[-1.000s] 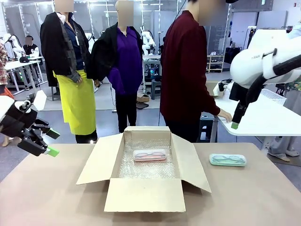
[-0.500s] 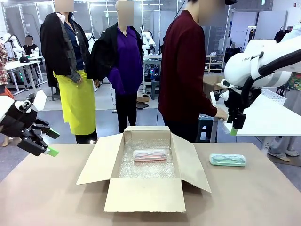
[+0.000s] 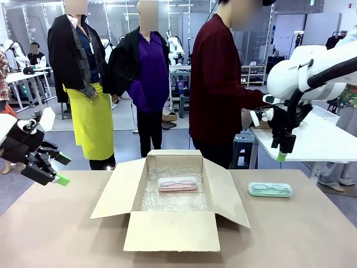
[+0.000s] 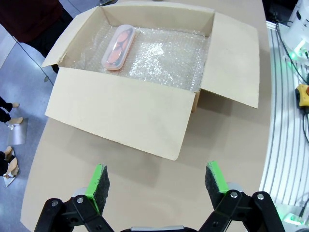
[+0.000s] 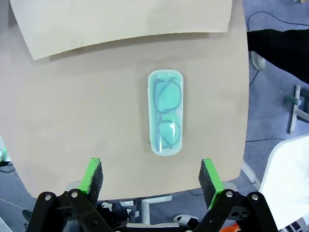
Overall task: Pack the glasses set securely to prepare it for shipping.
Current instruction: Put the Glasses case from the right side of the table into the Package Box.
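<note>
While flat, mint-green case left-to-right.

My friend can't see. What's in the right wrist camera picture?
A mint-green, clear-lidded glasses case with matching glasses inside lies flat on the tan table, just beyond the open, green-padded right gripper. A cardboard box flap edges the top.

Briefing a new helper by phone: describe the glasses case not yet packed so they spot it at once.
Start at the open cardboard box mid-table. On the tabletop beyond its flap on the robot's right lies the mint-green case, green glasses under a clear lid. The pink case lies inside the box.
</note>
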Robot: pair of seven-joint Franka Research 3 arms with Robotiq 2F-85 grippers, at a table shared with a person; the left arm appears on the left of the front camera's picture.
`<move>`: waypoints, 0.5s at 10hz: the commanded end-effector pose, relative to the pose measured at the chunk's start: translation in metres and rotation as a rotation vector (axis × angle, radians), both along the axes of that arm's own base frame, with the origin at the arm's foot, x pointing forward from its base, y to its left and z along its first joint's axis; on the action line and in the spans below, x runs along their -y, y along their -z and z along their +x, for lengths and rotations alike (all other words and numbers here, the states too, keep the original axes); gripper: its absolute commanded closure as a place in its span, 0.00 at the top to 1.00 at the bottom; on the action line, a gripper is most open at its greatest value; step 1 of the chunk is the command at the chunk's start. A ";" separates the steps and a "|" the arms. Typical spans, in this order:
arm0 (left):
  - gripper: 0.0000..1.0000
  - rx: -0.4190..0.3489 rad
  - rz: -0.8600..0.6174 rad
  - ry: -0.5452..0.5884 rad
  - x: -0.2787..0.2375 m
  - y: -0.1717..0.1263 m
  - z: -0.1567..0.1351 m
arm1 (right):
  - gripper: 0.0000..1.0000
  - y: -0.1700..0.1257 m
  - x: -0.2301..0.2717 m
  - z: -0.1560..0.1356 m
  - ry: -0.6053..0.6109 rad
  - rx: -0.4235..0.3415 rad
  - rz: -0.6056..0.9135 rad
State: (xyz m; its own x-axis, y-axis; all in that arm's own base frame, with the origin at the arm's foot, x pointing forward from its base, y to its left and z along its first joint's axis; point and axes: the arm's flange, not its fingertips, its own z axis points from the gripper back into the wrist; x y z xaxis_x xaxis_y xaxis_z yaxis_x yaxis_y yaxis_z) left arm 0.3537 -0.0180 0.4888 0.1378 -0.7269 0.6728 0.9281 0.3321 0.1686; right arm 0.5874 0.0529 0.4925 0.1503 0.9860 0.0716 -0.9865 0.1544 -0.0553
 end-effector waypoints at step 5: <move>1.00 0.009 -0.021 0.024 -0.002 0.000 0.001 | 1.00 0.059 0.000 0.021 -0.048 -0.121 -0.044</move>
State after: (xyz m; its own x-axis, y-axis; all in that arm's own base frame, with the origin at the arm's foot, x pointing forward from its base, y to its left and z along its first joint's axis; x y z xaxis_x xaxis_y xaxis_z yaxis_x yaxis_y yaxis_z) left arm 0.3538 -0.0180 0.4886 0.1377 -0.7271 0.6726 0.9282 0.3317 0.1685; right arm 0.6036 0.0514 0.4350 0.1100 0.9931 0.0404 -0.9928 0.1078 0.0521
